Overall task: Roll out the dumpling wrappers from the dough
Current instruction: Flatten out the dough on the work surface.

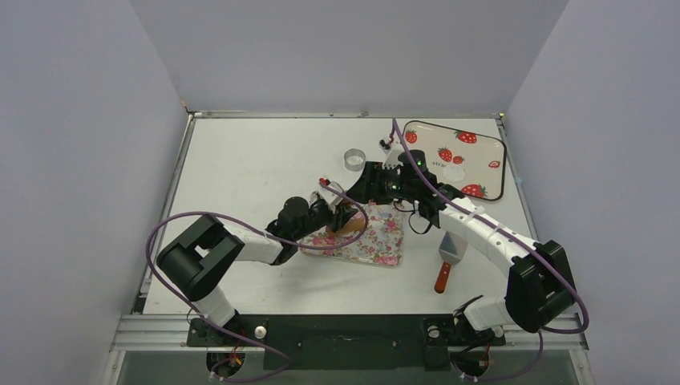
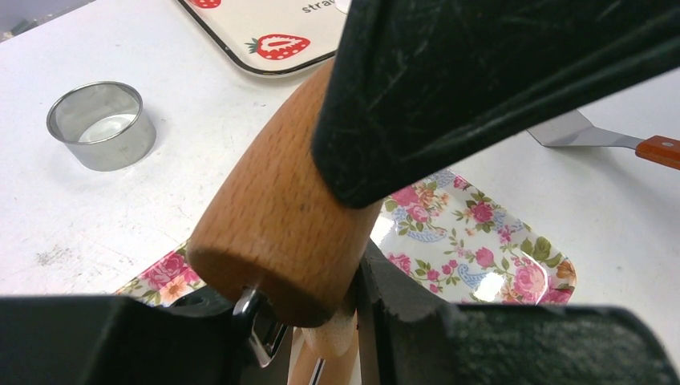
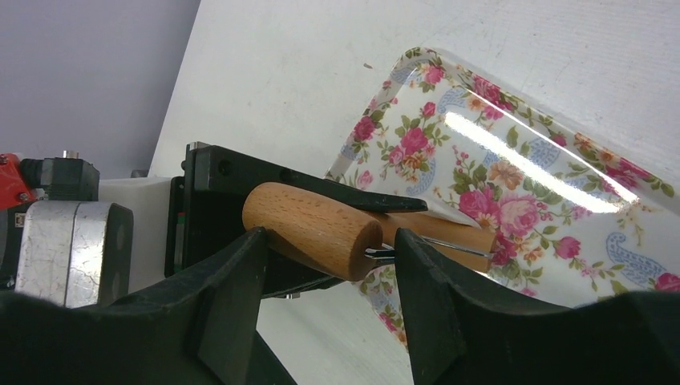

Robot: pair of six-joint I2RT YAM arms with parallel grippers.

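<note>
My left gripper (image 1: 340, 215) (image 2: 321, 341) is shut on the brown wooden roller (image 1: 350, 222) (image 2: 277, 208) and holds it over the left end of the floral tray (image 1: 383, 241). My right gripper (image 1: 362, 189) (image 3: 329, 238) is open, with its fingers (image 3: 228, 313) on either side of the roller's thick handle (image 3: 309, 226). A thin whitish edge (image 3: 439, 213) shows on the tray behind the roller; I cannot tell if it is the dough. One pale round dumpling wrapper (image 1: 455, 172) lies on the strawberry tray (image 1: 481, 154).
The silver metal ring (image 1: 354, 159) (image 2: 102, 124) stands on the table beyond the floral tray (image 2: 481, 241) (image 3: 521, 160). The red-handled spatula (image 1: 447, 258) (image 2: 589, 135) lies to the tray's right. The strawberry tray's corner (image 2: 265, 24) is at the back right.
</note>
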